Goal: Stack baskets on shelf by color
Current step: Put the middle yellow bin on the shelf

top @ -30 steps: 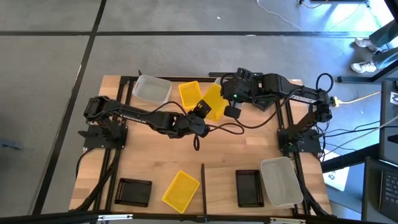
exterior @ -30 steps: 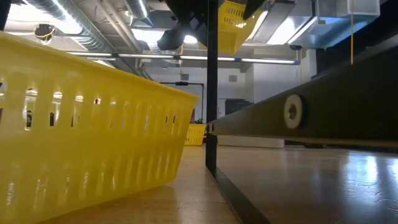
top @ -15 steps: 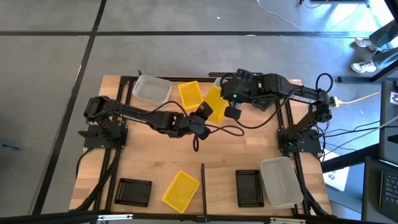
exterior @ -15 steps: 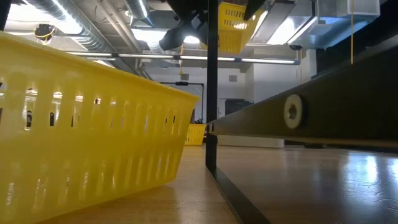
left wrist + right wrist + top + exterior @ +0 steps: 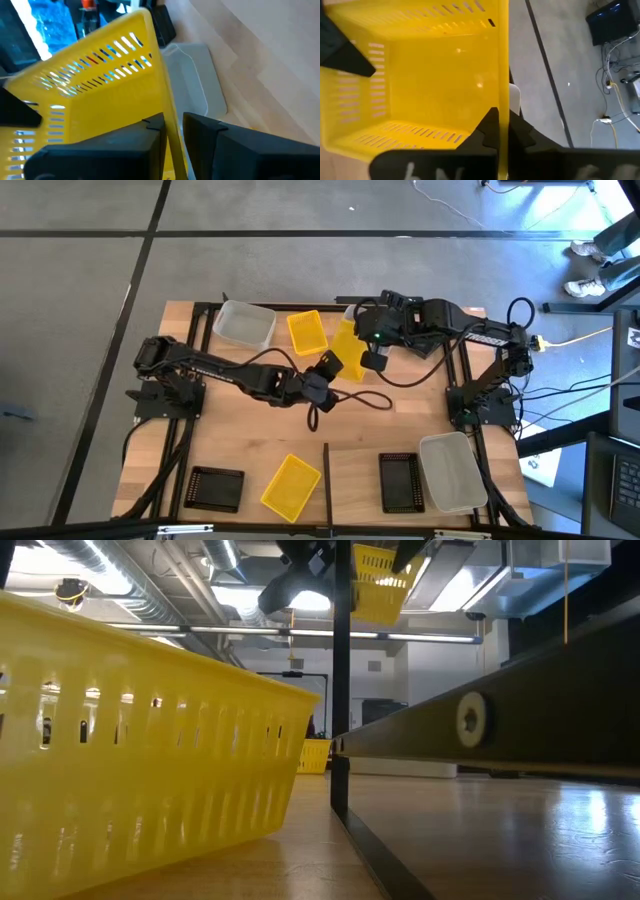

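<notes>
High view
- Counter [image 5: 230,445]: pale plank top carrying both arms, the baskets and the shelf.
- Shelf [image 5: 360,480]: flat pale panel at the counter's near edge, with a thin dark divider [image 5: 326,475] along its left side.
- Lifted yellow basket [image 5: 346,346]: tilted, toward the far side of the counter from the shelf, between the two hands.
- Right hand [image 5: 372,352]: at the lifted yellow basket's right edge, clamped on its wall.
- Left hand [image 5: 330,366]: at that basket's near-left corner; from here I cannot tell how wide it stands.
- Second yellow basket [image 5: 306,331]: lying flat just left of the lifted one.
- Third yellow basket [image 5: 291,485]: on the counter just left of the divider, turned askew.
- Translucent bin [image 5: 243,324]: left of the second yellow basket.
- Black basket on shelf [image 5: 400,481]: right of the divider; a translucent bin [image 5: 449,471] sits beside it, on its right.
- Black basket off shelf [image 5: 215,488]: well left of the divider.

Low view
- Third yellow basket [image 5: 140,750]: fills the left, close to the lens, beside the divider [image 5: 340,680].
- Lifted yellow basket [image 5: 378,568]: up high, right of the divider.

Left wrist view
- Left hand [image 5: 173,137]: fingers [image 5: 150,131] narrowly parted either side of the yellow basket's [image 5: 100,80] wall, with a gap showing on one side.

Right wrist view
- Right hand [image 5: 501,131]: pinched tight on the yellow basket's [image 5: 430,75] side wall.
</notes>
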`<state>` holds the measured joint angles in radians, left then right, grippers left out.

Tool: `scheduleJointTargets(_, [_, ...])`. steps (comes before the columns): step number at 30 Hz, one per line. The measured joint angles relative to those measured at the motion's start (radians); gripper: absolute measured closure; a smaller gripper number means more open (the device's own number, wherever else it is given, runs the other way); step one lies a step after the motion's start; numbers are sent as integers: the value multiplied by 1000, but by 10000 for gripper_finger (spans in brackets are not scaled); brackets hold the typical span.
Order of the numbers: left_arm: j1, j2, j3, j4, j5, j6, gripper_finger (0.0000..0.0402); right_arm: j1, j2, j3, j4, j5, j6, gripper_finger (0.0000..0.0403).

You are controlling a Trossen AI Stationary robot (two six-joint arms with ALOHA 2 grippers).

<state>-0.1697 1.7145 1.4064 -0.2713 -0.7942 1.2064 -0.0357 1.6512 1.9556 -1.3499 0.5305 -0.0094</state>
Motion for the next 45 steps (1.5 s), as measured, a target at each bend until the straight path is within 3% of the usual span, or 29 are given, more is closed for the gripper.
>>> scheduleJointTargets(11, [-9,-1,0,-5,-20,-160,354,0,0,0,0,36,-1,400])
scheduleJointTargets(22, [-9,-1,4,-8,25,-285,354,-1,13,0,-7,54,0,400])
scheduleJointTargets(27, [-8,-1,74,-63,86,-403,354,-3,45,0,-7,108,-4,400])
scheduleJointTargets(31, [-1,-1,133,-153,171,-516,354,-3,66,0,-6,116,-22,400])
scheduleJointTargets(39, [-2,-1,251,-396,213,-677,354,-6,69,0,-8,160,-25,400])
scheduleJointTargets(45, [-12,-1,365,-642,217,-881,354,-5,51,1,-50,45,-23,400])
